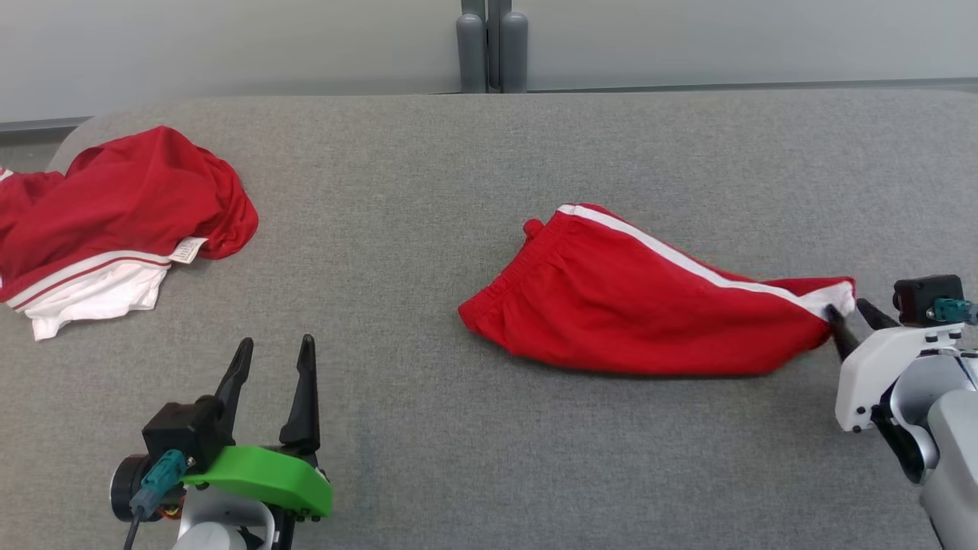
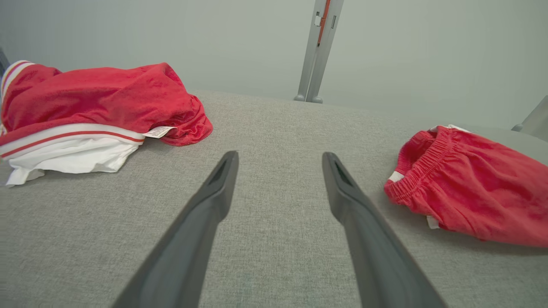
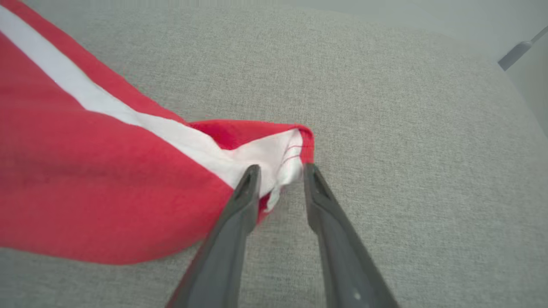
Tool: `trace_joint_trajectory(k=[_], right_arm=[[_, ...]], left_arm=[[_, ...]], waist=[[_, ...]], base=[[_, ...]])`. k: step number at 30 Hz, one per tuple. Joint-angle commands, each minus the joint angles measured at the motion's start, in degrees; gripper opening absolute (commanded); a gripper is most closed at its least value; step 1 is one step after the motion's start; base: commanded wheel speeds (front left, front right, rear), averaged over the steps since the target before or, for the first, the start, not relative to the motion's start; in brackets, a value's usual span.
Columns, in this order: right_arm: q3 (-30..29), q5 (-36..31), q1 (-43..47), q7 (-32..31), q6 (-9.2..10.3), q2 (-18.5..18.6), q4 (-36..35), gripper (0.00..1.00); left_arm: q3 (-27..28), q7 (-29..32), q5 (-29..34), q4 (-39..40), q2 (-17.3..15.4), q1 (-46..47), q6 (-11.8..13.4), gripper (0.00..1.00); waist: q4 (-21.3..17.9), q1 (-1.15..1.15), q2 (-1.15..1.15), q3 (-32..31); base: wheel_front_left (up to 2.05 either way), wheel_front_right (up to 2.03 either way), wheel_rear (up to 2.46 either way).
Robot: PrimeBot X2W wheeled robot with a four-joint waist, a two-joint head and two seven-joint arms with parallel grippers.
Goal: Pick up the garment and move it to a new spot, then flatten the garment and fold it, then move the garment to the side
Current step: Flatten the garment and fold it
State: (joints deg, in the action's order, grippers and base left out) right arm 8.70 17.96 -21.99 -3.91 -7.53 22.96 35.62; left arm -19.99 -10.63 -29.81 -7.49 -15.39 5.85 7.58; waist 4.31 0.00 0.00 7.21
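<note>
Loosely, right hand (image 3: 281, 169) straddles shorts (image 1: 634, 305) white corner, half-open.

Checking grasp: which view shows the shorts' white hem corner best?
Right wrist view: the white hem corner, close-up inside the right gripper. Head view shows it small; left wrist view shows the shorts from their waistband end.

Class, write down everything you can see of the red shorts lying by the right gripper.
The shorts are red soft cloth with an elastic waistband and a white side stripe. They lie loosely bunched, not flat, on the grey table, waistband toward the left. The white-edged leg hem sits between the right gripper's parted fingers.
</note>
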Motion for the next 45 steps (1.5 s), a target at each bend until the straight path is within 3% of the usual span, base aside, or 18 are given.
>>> trace_joint_trajectory(k=[1,7,14,20,24,30,38,45], right_arm=[[-0.58,0.51,-0.65,1.15,0.08,-0.25,1.12,1.00],[-2.74,0.34,0.59,6.19,0.08,-2.48,2.03,1.00],[-4.78,0.56,3.80,11.47,0.08,-7.40,-4.43,1.00],[-4.83,-0.12,6.49,12.71,0.08,-10.84,-12.21,1.00],[-4.95,-0.43,7.53,13.24,0.08,-12.72,-16.97,1.00],[-4.21,-0.13,6.89,13.69,0.08,-15.00,-20.44,1.00],[-2.74,0.89,4.91,15.18,0.08,-16.25,-19.60,1.00],[-1.33,1.34,3.70,16.21,0.08,-16.74,-18.13,1.00]], left_arm=[[0.20,0.11,-0.78,-0.19,-0.51,0.40,-0.02,1.00],[0.29,0.61,-0.81,-0.23,-1.05,-0.59,0.47,1.00],[-1.29,4.71,-0.80,1.36,-2.59,2.18,-1.14,1.00],[-3.39,15.84,-3.26,0.93,-4.36,9.84,-4.70,1.00],[-5.07,25.24,-5.74,0.21,-6.06,17.33,-8.91,1.00],[-5.65,39.75,-13.93,-4.33,-6.68,28.80,-13.21,1.00],[-7.19,52.67,-22.86,-12.62,-6.67,37.79,-14.69,1.00],[-7.86,56.97,-26.33,-17.91,-6.90,42.06,-15.09,1.00]], waist=[[-0.15,0.00,0.00,-0.51],[-1.91,0.00,0.00,-2.81],[-5.47,0.00,0.00,-3.28],[-9.53,0.00,0.00,-1.40],[-12.64,0.00,0.00,0.92],[-17.56,0.00,0.00,5.65],[-22.77,0.00,0.00,9.23],[-25.54,0.00,0.00,10.75]], base=[[0.00,0.00,0.00],[0.00,0.00,0.00],[0.00,0.00,0.00],[0.00,0.00,0.00],[0.00,0.00,0.00],[0.00,0.00,0.00],[0.00,0.00,0.00],[0.00,0.00,0.00]])
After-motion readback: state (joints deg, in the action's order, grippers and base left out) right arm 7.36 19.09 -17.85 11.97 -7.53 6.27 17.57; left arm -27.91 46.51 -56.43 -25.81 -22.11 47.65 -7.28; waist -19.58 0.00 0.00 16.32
